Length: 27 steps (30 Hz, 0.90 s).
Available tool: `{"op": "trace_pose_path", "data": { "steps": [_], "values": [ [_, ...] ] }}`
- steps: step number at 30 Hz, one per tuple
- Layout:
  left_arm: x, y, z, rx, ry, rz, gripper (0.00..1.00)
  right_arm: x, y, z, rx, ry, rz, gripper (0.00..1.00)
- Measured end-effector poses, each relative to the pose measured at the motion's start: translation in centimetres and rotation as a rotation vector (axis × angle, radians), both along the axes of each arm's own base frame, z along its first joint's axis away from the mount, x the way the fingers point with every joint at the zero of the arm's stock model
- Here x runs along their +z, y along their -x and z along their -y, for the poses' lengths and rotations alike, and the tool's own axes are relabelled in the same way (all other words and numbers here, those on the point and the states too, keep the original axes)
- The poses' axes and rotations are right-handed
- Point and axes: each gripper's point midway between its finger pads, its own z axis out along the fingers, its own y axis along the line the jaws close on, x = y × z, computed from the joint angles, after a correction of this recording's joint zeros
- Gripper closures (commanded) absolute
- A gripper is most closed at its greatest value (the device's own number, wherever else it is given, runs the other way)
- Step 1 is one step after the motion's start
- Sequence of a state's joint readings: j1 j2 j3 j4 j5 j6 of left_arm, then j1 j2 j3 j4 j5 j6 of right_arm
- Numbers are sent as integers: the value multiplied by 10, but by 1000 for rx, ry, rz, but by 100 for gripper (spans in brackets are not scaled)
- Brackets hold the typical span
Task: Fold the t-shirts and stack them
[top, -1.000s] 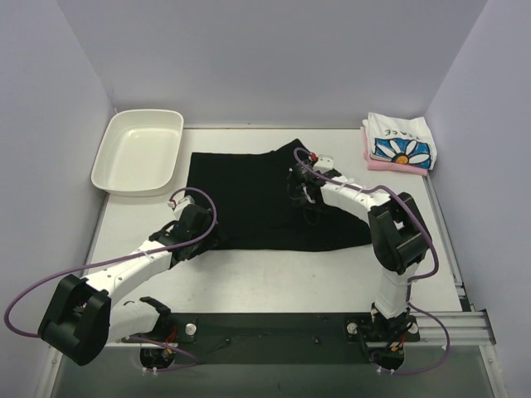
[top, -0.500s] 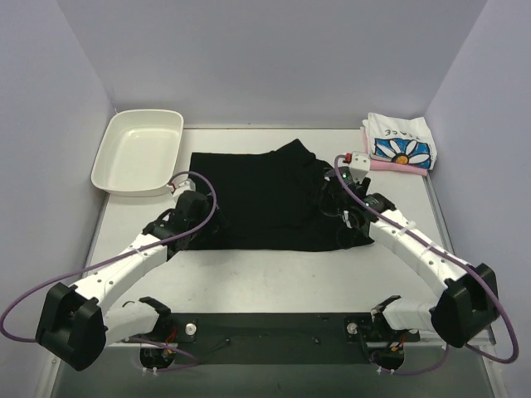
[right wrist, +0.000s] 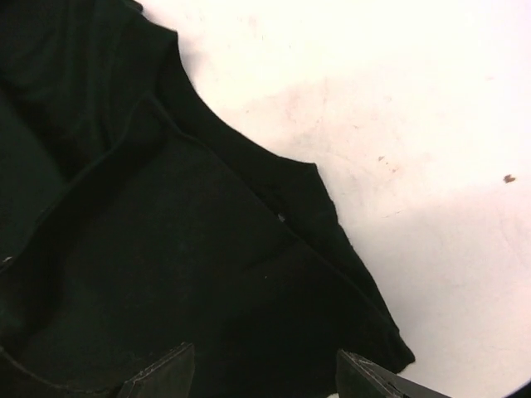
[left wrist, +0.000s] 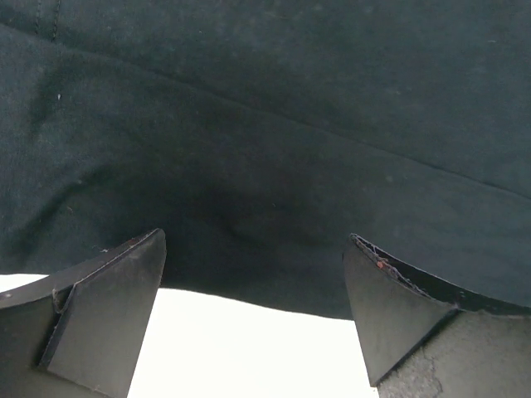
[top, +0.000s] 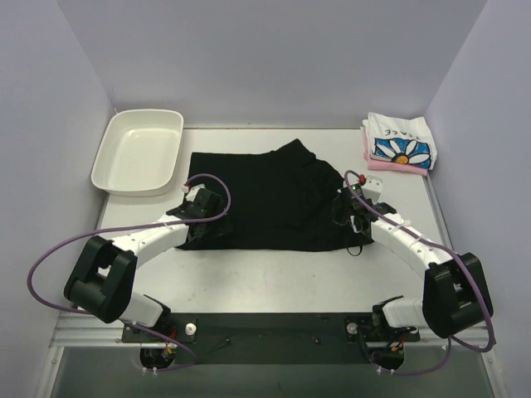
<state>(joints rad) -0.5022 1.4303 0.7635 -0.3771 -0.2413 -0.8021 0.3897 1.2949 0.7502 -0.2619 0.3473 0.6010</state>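
Note:
A large black t-shirt (top: 270, 199) lies spread flat mid-table. My left gripper (top: 206, 229) hovers low over its near left edge, jaws wide open and holding nothing. In the left wrist view the left gripper (left wrist: 253, 249) straddles the black hem (left wrist: 265, 282), with white table below it. My right gripper (top: 353, 235) is open above the shirt's near right corner. The right wrist view shows the right gripper (right wrist: 264, 355) over black cloth (right wrist: 166, 249), holding nothing. A folded white daisy-print t-shirt (top: 401, 143) rests on a folded pink one (top: 383, 165) at the back right.
A white plastic tray (top: 137, 153) stands at the back left, just beyond the shirt's left side. Purple walls close in the table on three sides. Both arms' purple cables loop out over the near table.
The right arm has swung from the shirt's middle out to its near right corner. The left gripper has shifted slightly right along the near left edge.

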Motion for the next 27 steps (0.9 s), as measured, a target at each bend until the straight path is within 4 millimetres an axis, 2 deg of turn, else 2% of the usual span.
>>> {"op": "trace_pose_path", "data": {
  "steps": [2, 13, 19, 27],
  "values": [
    [-4, -1, -1, 1, -11, -12, 3, -10, -2, 3, -13, -10, -24, 32],
    [-13, -6, -6, 6, -38, -35, 3, -35, -7, -19, 25, -95, -73, 33],
    [-14, -6, -7, 10, -38, -30, 3, -54, 14, -21, 8, -117, -129, 33],
    [-14, 1, -10, 43, -13, 20, 4, -59, 35, -28, -30, -120, -165, 31]
  ]
}}
